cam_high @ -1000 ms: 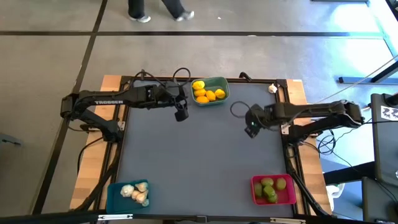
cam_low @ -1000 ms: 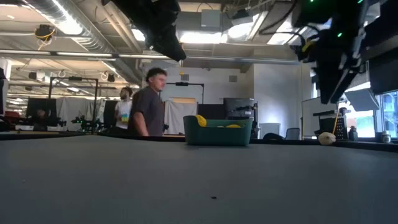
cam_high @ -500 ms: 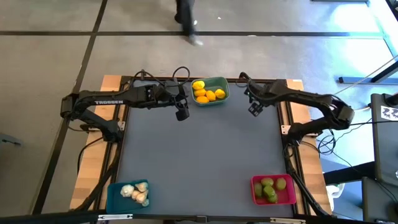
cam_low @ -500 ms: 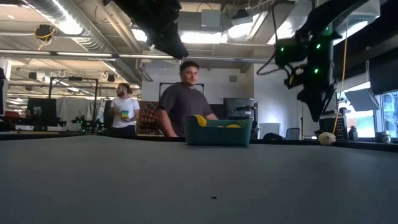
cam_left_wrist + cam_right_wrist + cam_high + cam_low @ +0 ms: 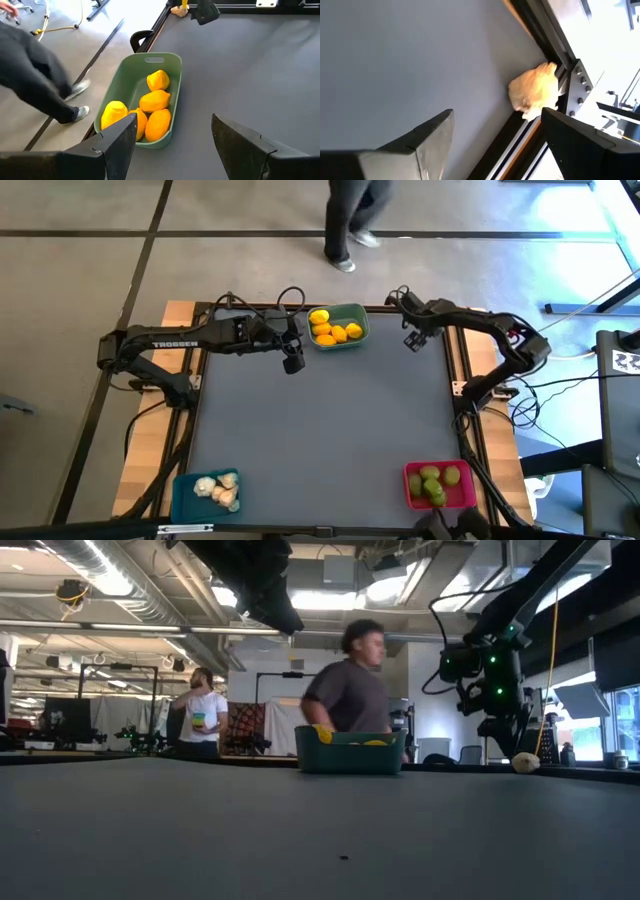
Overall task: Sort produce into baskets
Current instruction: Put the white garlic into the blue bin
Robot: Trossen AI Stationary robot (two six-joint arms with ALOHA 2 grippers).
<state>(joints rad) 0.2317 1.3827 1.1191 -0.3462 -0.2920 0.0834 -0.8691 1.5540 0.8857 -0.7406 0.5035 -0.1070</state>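
One loose garlic bulb (image 5: 534, 90) lies in the table's far right corner, resting against the dark frame rail; the low view shows the same garlic (image 5: 524, 762) sitting on the table. My right gripper (image 5: 413, 340) hangs open just short of it, tipped steeply down, and touches nothing. My left gripper (image 5: 292, 363) waits open above the table beside the teal-green basket (image 5: 350, 308), which holds several lemons (image 5: 155, 100). The blue basket (image 5: 180, 490) with garlic and the pink-red basket (image 5: 408, 480) with limes stand at the near edge.
Raised dark frame rails (image 5: 455, 350) and wooden side boards edge the table. A cable loops near the far edge behind the green basket. One person (image 5: 355, 690) walks past behind the table, and another stands farther off. The grey mat (image 5: 320, 430) between the baskets is bare.
My right gripper has swung from the table's right middle toward the far right corner, sinking and tipping further down as it nears the loose garlic; it stays open. A person has walked across behind the table.
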